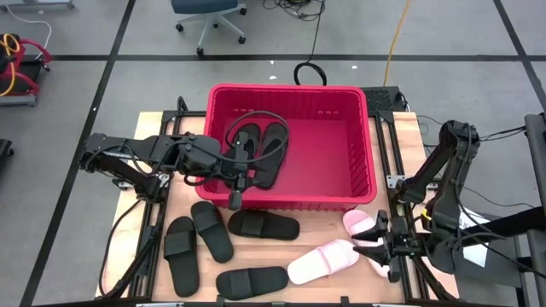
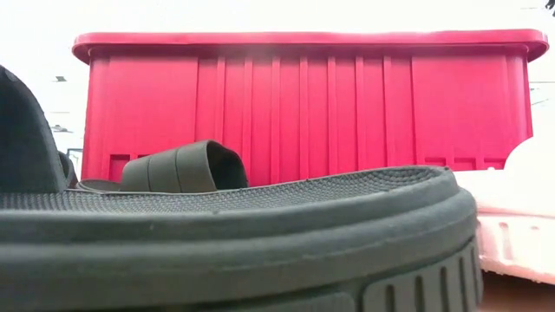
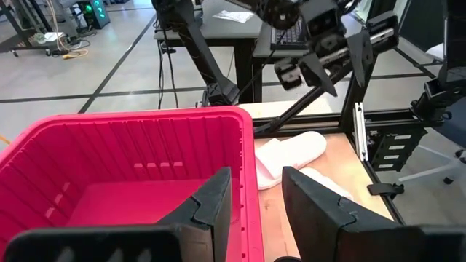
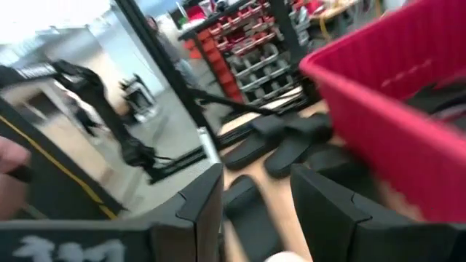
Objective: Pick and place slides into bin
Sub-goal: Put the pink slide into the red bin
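Wooden table (image 1: 324, 286) (grey taped floor around) holds red bin (image 1: 363, 153); left end effector (image 1: 235, 194) and right end effector (image 1: 381, 247) both gape empty.

Bin (image 1: 363, 128): red moulded plastic, ribbed walls, slight sheen, smooth rolled rim. Black slides (image 1: 264, 225): matt rubbery foam; in the low view the nearest sole (image 2: 260, 217) has a fine stippled top and a grooved edge. Pink slides (image 1: 320, 262): pale matt foam, smooth. Table (image 1: 333, 226): bare light wood, unfinished look. Left gripper (image 3: 255, 204) and right gripper (image 4: 255, 196): fingers dark matt plastic, smooth faces.
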Controlling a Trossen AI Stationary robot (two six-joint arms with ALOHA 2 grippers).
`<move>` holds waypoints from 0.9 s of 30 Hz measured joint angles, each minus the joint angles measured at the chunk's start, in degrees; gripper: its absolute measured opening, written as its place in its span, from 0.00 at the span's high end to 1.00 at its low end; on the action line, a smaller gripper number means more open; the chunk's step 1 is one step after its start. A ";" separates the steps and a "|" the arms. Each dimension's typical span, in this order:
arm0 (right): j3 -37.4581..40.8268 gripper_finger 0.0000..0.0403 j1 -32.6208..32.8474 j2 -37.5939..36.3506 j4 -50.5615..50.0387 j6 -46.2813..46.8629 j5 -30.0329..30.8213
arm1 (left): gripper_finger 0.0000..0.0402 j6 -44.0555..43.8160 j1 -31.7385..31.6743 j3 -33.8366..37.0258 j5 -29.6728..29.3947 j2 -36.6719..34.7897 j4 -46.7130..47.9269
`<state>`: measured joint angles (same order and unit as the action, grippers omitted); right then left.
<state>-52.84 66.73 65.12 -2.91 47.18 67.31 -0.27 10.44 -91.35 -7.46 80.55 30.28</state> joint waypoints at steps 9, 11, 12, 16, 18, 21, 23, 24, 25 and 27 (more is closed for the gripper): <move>-13.06 0.62 -7.36 0.01 -29.82 1.55 -9.71 | 0.70 0.02 0.00 0.00 0.02 0.00 0.04; -14.45 0.62 -10.12 0.01 -34.39 1.85 -14.02 | 0.70 0.01 0.00 0.00 0.04 0.00 0.07; -14.92 0.62 -11.66 0.01 -36.01 1.67 -16.23 | 0.70 -0.02 0.00 0.00 0.04 0.00 0.07; -16.92 0.62 -16.83 0.05 -44.37 2.05 -26.44 | 0.70 -0.17 0.00 0.00 0.04 0.00 0.04; -17.74 0.62 -17.95 0.03 -49.13 4.30 -31.52 | 0.70 -0.22 0.00 0.00 0.05 0.00 0.02; -17.94 0.62 -18.28 0.07 -54.20 8.07 -39.55 | 0.70 -0.22 0.00 0.00 0.07 0.00 0.02; -17.94 0.62 -18.09 0.66 -56.99 10.38 -44.39 | 0.70 -0.22 0.00 0.00 0.07 0.00 0.02; -17.94 0.62 -17.81 1.19 -58.25 10.88 -47.03 | 0.70 -0.22 0.00 0.00 0.07 0.00 0.02; -17.94 0.62 -17.47 1.90 -59.55 11.35 -49.47 | 0.70 -0.22 0.00 0.00 0.07 0.00 0.02; -17.94 0.62 -16.61 3.66 -62.32 11.53 -52.79 | 0.70 -0.22 0.00 0.00 0.07 0.00 0.02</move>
<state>-70.78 50.12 68.78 -65.23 58.71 14.52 -0.49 10.44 -91.35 -7.40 80.55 30.30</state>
